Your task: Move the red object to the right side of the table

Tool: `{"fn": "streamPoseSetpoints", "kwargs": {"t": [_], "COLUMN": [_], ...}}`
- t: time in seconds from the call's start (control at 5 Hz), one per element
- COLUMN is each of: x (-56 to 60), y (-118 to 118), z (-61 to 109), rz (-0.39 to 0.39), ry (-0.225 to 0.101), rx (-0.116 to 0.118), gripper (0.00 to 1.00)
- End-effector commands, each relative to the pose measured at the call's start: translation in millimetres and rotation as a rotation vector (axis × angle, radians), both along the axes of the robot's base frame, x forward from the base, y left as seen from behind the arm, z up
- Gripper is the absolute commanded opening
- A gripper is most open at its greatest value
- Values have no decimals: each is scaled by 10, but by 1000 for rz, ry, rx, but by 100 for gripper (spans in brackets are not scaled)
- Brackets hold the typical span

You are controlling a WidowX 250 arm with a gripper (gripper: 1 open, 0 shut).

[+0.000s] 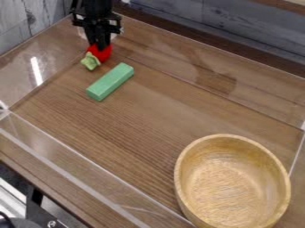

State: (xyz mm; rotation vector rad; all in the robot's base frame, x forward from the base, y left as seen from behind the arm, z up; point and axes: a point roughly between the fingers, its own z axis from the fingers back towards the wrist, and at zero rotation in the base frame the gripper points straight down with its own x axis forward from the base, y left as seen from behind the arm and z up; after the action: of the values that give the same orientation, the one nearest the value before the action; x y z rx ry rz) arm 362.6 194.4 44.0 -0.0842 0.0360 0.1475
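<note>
The red object (96, 52) is a small bright-red toy fruit with a green leafy end (89, 61), lying at the far left of the wood-grain table (179, 107). My gripper (100, 44) stands directly over it, pointing down, with its black fingers drawn in against the red body. The fruit still rests on the tabletop. Its upper part is hidden by the fingers.
A green rectangular block (110, 81) lies just in front and right of the fruit. A wooden bowl (233, 183) stands at the near right corner. Low clear acrylic walls (71, 169) edge the table.
</note>
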Motion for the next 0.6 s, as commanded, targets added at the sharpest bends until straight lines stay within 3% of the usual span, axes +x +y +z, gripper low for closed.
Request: {"fn": "streamPoseSetpoints", "kwargs": {"t": [0.0, 0.4], "x": [77, 84], "y": [-28, -234], "z": [580, 915], "rz": [0, -23], "ry": [-109, -127], "rx": [36, -10], "gripper": [0, 0]}}
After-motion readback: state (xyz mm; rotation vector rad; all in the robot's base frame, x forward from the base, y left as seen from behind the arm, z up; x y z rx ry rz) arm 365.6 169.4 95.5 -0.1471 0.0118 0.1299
